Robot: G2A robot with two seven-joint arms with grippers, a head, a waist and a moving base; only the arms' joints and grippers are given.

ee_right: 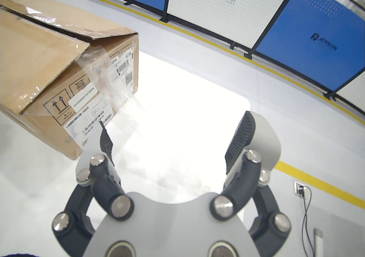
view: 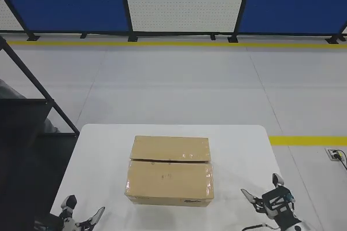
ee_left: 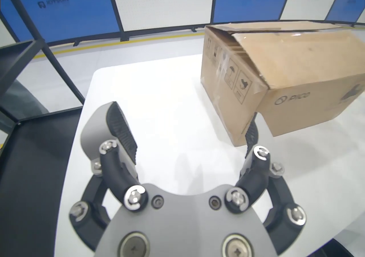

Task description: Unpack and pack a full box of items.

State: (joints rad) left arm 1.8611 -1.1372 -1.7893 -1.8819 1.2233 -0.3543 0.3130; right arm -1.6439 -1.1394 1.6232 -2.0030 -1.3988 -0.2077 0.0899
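A brown cardboard box [view: 169, 171] stands in the middle of the white table [view: 104, 150], its two top flaps folded shut with a seam between them. Loose clear tape hangs off one end of the box [ee_right: 68, 75]. My left gripper [view: 81, 211] hovers open over the table's near left corner, apart from the box [ee_left: 279, 70], with nothing between its fingers [ee_left: 122, 130]. My right gripper [view: 262, 192] stands open near the table's front right corner, also empty, its ribbed pads [ee_right: 241, 138] spread wide.
A black metal rack [view: 17, 133] stands close against the table's left side. Blue and white partition panels [view: 179, 14] and a yellow floor line run along the back. A floor socket with a cable [view: 335, 155] lies to the right of the table.
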